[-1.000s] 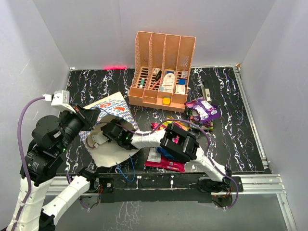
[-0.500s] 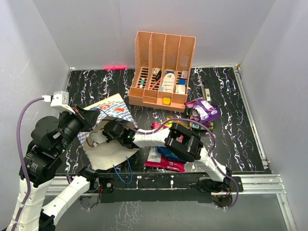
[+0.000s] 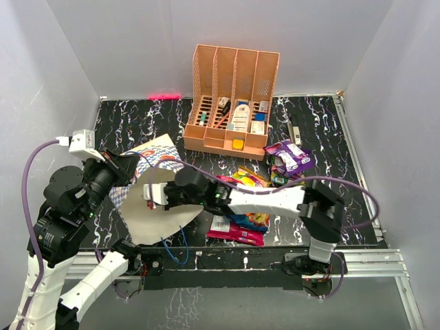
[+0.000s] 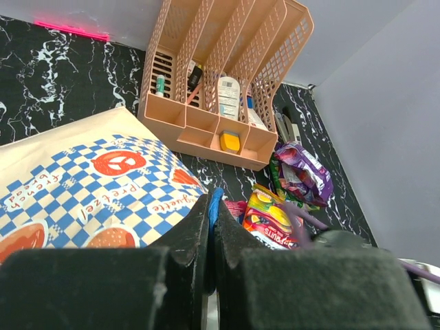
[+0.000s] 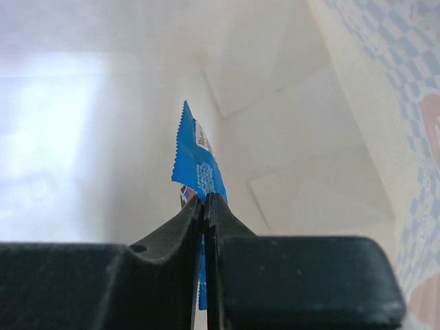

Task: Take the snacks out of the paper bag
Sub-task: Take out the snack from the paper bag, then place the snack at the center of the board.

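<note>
The paper bag point(image 3: 159, 155), blue-and-white checked with a white inside, lies at the left with its mouth toward the near edge. My left gripper point(image 3: 128, 168) is shut on its blue string handle point(image 4: 215, 201), holding the mouth up. My right gripper point(image 3: 154, 196) reaches into the bag and is shut on a blue snack packet point(image 5: 196, 161) against the white inner wall point(image 5: 309, 137). Other snacks lie out on the table: a purple packet point(image 3: 292, 157), a yellow one point(image 3: 249, 179), a red one point(image 3: 234, 232).
An orange slotted organizer point(image 3: 234, 100) with small bottles and boxes stands at the back centre. Grey walls close in the table on three sides. A loose blue cord point(image 3: 180, 242) trails at the near edge by the arm bases.
My right jaws have closed on the blue packet inside the bag, and the right arm's elbow has swung out to the right. The left gripper still holds the handle.
</note>
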`<state>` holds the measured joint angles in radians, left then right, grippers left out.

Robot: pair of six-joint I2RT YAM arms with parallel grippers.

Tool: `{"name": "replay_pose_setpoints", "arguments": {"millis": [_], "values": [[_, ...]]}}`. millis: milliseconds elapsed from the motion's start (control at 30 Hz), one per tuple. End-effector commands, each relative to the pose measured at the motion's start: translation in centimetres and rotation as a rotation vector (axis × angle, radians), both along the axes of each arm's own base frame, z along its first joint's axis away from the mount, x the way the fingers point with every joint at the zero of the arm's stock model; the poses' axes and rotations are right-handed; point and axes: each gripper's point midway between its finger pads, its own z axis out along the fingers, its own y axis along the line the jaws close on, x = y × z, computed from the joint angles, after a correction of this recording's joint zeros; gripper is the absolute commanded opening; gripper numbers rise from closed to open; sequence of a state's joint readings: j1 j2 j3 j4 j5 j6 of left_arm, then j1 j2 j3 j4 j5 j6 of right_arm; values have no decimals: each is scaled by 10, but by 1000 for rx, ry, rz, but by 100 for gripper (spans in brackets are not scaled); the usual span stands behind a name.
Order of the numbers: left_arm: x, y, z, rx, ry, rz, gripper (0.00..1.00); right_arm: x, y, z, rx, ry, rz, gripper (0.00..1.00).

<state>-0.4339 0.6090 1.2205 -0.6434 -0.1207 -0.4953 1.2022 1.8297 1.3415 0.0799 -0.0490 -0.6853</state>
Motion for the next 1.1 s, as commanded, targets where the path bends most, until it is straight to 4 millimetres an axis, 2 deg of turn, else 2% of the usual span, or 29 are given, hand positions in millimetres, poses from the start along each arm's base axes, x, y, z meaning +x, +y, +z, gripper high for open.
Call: {"name": "replay_pose_setpoints", "arguments": {"millis": [0,67,133,300,400,467,633,700,767,867,1067], "values": [[3,3,12,-21,-36,23,0,-61,-18,57,184,166,191,7],[5,1,12,-24,-37,19,0,-73,-30,73,220,213,207,7],[7,0,11,-25,-37,18,0,-77,-44,88,249,248,177,7],[12,-2,7,-17,-22,24,0,-70,-91,131,351,262,21,7],[14,-1,6,-14,-21,29,0,-64,-121,149,385,286,-92,7],[15,0,6,-11,-18,35,0,-56,-143,155,391,303,-199,7],[17,2,3,2,-15,51,0,-22,-206,147,350,345,-611,7],[18,2,3,8,-14,54,0,-17,-229,126,225,366,-738,7],[19,2,4,11,-14,53,0,-11,-243,112,124,391,-858,7],[20,2,5,16,-15,50,0,-14,-256,96,-26,433,-933,7],[19,3,7,22,-21,50,0,-15,-264,75,-237,434,-1021,7]]}}
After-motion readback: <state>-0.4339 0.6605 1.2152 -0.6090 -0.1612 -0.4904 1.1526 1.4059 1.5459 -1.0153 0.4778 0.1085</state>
